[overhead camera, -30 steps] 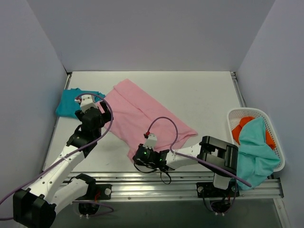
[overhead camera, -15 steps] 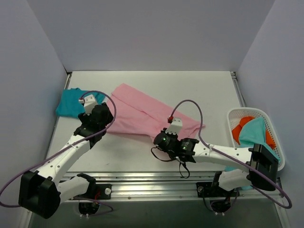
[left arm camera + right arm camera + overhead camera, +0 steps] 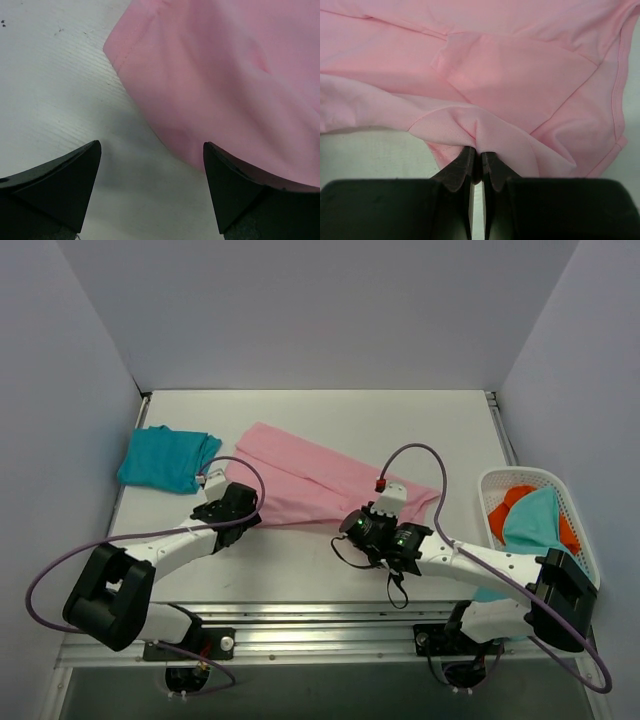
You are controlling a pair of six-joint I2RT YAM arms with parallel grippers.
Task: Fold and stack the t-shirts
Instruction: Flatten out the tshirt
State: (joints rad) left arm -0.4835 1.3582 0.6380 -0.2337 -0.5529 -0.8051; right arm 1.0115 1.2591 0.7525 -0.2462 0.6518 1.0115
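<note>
A light pink t-shirt (image 3: 310, 475) lies across the middle of the table as a long slanted band. My right gripper (image 3: 350, 522) sits at its near edge, shut on a pinched fold of the pink fabric (image 3: 520, 75), which bunches right at the fingertips of that gripper (image 3: 476, 152). My left gripper (image 3: 243, 508) hovers low at the shirt's near-left edge. In the left wrist view this gripper (image 3: 152, 147) is open over bare table, and the pink hem (image 3: 225, 75) reaches its right finger. A folded teal-blue t-shirt (image 3: 165, 458) rests at the far left.
A white lattice basket (image 3: 588, 540) stands at the right edge, holding a light teal garment (image 3: 535, 560) that hangs over its near rim and something orange (image 3: 515, 502). Metal rails run along the table's near and right sides.
My right gripper has carried the pink shirt's near corner up and to the right, narrowing the shirt into a band. My left gripper has moved rightward and nearer, to the shirt's near-left edge.
</note>
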